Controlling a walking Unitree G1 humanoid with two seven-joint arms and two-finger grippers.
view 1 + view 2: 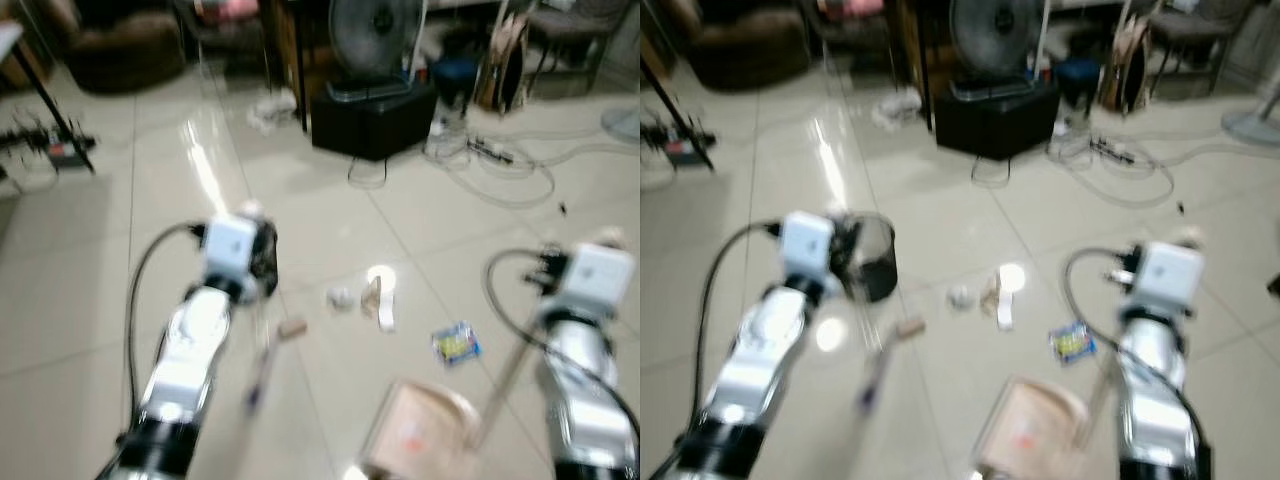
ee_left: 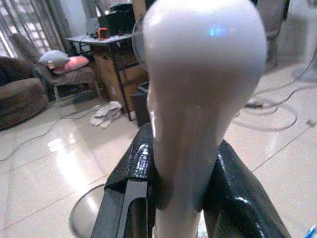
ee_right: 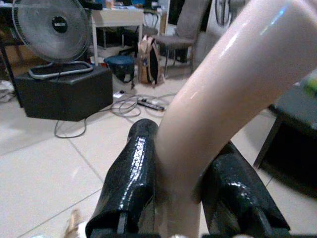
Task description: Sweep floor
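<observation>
My left gripper is shut on a white broom handle; the broom's thin stick runs down to the floor beside the left arm. My right gripper is shut on the pale pink handle of a dustpan, which rests on the tiles near the front. Litter lies between the arms: a small brown piece, a crumpled scrap, a white and tan wrapper and a blue-yellow packet. The head views are blurred.
A dark round bin stands by the left gripper. Farther back are a fan on a black box, loose cables, a brown sofa, a black stand and a chair.
</observation>
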